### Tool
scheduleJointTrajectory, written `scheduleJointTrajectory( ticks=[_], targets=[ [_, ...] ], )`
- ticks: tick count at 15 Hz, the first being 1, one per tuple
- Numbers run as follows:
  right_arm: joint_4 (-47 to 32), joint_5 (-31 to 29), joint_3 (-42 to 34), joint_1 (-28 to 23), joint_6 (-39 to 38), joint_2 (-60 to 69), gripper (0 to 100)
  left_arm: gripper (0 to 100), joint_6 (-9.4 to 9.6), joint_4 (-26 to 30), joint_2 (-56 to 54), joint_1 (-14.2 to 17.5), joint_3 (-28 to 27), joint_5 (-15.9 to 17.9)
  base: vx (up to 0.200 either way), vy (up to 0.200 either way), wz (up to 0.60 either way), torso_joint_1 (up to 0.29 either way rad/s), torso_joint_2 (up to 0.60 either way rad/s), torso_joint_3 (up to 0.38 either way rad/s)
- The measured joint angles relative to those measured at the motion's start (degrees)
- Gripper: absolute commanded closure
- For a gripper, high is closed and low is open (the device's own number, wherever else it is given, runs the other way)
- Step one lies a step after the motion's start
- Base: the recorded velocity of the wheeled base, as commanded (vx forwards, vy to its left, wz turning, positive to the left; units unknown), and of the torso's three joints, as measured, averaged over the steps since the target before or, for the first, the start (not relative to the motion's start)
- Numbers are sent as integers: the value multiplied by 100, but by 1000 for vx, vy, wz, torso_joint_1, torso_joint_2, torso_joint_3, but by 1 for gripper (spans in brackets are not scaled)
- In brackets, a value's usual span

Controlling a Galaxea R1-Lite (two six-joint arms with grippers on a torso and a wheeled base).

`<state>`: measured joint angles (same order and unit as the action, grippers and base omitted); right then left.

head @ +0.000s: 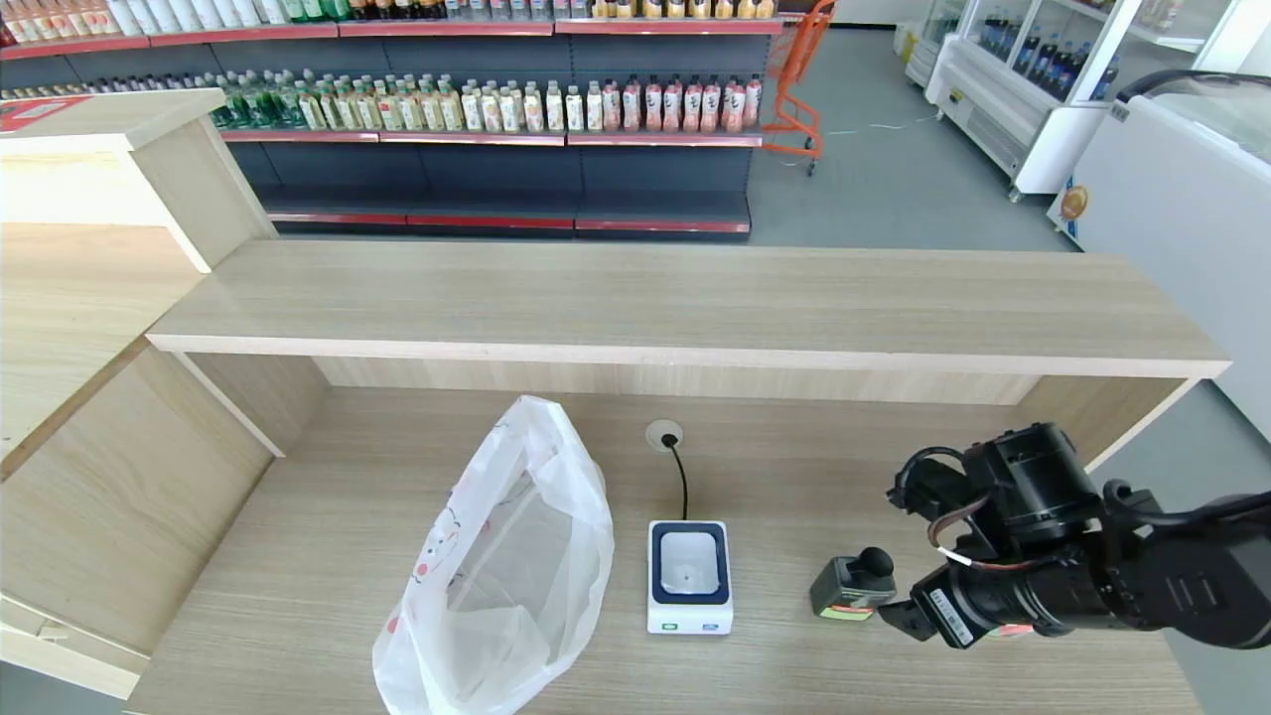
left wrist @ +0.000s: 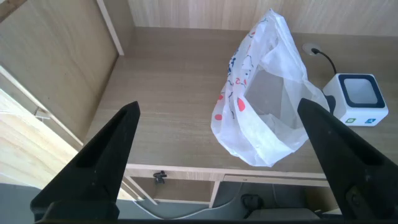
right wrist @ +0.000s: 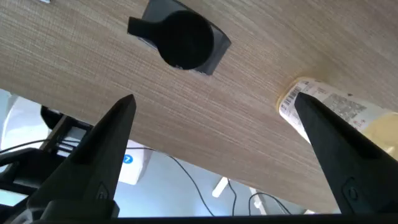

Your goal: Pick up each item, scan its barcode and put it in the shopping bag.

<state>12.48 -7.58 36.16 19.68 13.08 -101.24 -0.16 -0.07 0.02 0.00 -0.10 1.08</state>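
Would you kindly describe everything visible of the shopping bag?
The shopping bag is thin, see-through white plastic with red and dark printed marks on one side. It stands slumped on the wooden counter, mouth gaping open, nothing visible inside, close to the left of the white scanner.

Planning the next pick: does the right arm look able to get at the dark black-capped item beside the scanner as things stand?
Probably yes. The right end effector is open and close to the dark item, with bare counter between them; the scanner stands clear on the item's other side.
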Motion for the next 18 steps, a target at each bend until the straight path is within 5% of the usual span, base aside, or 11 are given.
scheduleJointTrajectory(
  ticks=[9, 18],
  targets=[
    [2462, 836, -113, -9, 741, -1676, 0, 0, 0, 0, 0, 0, 0, 0, 0, 0, 0, 0, 0, 0],
    [3155, 1662, 374, 9, 700, -2458, 0, 0, 2, 0, 0, 0, 0, -2, 0, 0, 0, 0, 0, 0]
  ],
)
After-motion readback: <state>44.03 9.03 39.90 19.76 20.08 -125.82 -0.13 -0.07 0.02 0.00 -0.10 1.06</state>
